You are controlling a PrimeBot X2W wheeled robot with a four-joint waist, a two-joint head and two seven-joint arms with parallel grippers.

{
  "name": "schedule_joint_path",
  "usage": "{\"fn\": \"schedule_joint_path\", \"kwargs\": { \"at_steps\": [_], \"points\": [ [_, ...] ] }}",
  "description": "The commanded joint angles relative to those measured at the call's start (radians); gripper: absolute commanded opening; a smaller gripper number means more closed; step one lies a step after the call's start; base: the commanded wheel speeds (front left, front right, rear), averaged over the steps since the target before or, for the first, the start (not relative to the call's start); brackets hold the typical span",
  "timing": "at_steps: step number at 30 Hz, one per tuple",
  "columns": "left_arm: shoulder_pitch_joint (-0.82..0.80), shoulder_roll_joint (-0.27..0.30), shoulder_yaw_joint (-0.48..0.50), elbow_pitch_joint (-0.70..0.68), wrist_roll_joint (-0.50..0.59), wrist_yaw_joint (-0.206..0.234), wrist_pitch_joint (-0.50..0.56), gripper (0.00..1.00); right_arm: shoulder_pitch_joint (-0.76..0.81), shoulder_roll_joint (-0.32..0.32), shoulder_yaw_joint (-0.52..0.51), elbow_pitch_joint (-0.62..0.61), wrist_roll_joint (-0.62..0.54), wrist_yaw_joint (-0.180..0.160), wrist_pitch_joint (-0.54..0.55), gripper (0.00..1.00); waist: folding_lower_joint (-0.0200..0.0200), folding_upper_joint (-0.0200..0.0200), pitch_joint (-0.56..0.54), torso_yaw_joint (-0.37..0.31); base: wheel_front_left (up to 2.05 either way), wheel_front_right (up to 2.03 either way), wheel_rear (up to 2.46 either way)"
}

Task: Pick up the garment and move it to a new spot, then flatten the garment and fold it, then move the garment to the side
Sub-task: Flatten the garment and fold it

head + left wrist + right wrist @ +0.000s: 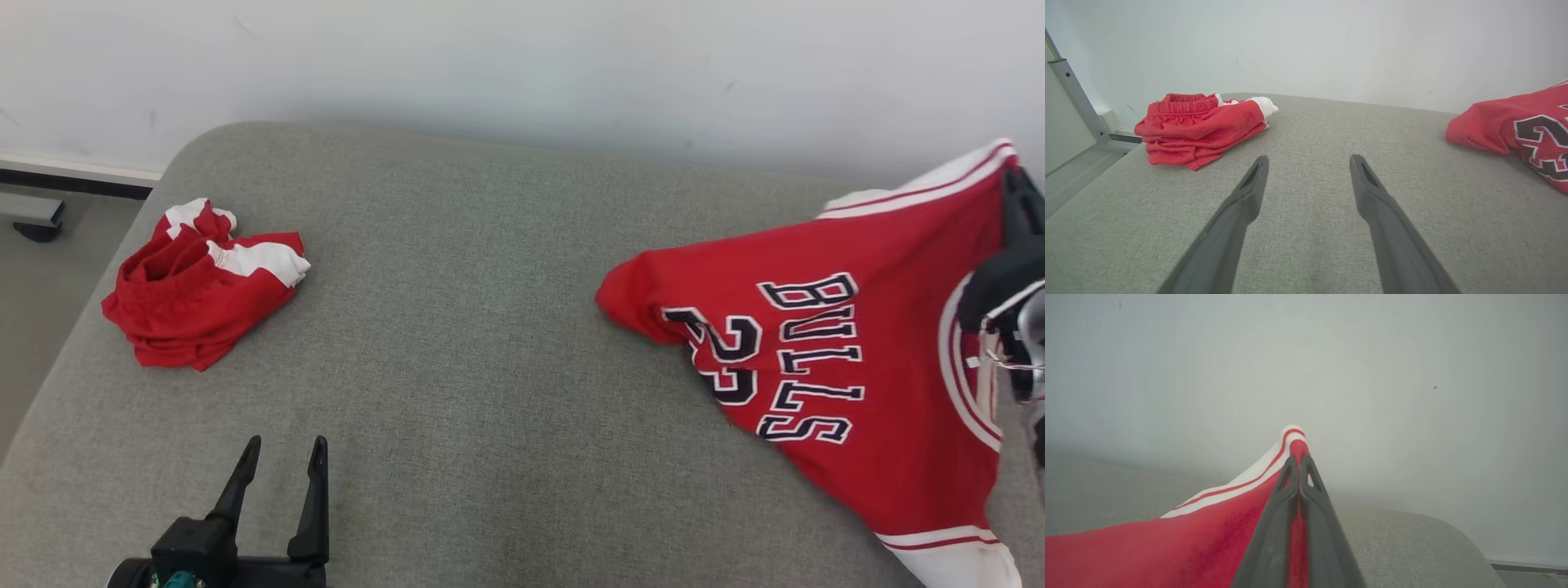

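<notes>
1. Right pincer (1298, 459) is clamped tight, fingers pressed together on the white-and-red trimmed edge of the jersey (816, 367). That's my grip, at the far right of the head view.
2. The jersey hangs from that pinched corner and spreads down and to my left, lettering sideways, neck trim on the right. Its long axis runs across me, right to left, and the leftmost tip lies on the grey padded surface (490, 327).
3. Left pincer (286, 445) sits low at my near left, fingers spread wide, holding nothing.
4. Here's the relation that counts: the jersey lies well off to the right of my left pincer, with a bare stretch of surface between them. The right arm is the one on the cloth, so I judge it carries the move, and the free tip is the nearest part for the left arm to take.
5. Red shorts (200, 282) lie bundled at the far left, well apart from the jersey.
6. Plain pale wall (522, 65) behind the surface, and a strip of floor (49, 278) past its left edge.
</notes>
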Motion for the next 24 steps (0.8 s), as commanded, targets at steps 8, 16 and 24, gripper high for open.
{"fn": "schedule_joint_path", "kwargs": {
  "at_steps": [8,16,24],
  "points": [
    [0.017,-0.009,0.008,-0.001,0.005,-0.006,-0.004,1.00,0.020,0.000,-0.044,0.035,-0.038,-0.002,0.005,1.00,0.0001,-0.0001,-0.006,0.008,0.00,0.00,0.00],
    [0.044,-0.004,0.030,-0.005,0.016,-0.007,-0.004,1.00,0.046,0.037,-0.100,-0.001,-0.090,-0.002,-0.026,1.00,0.0001,-0.0001,-0.044,-0.018,0.00,0.00,0.00],
    [0.074,-0.005,0.052,-0.028,0.028,0.002,-0.004,1.00,0.140,0.109,-0.109,-0.172,-0.074,-0.002,-0.041,1.00,0.0001,-0.0001,-0.073,-0.063,0.00,0.00,0.00]
  ]
}}
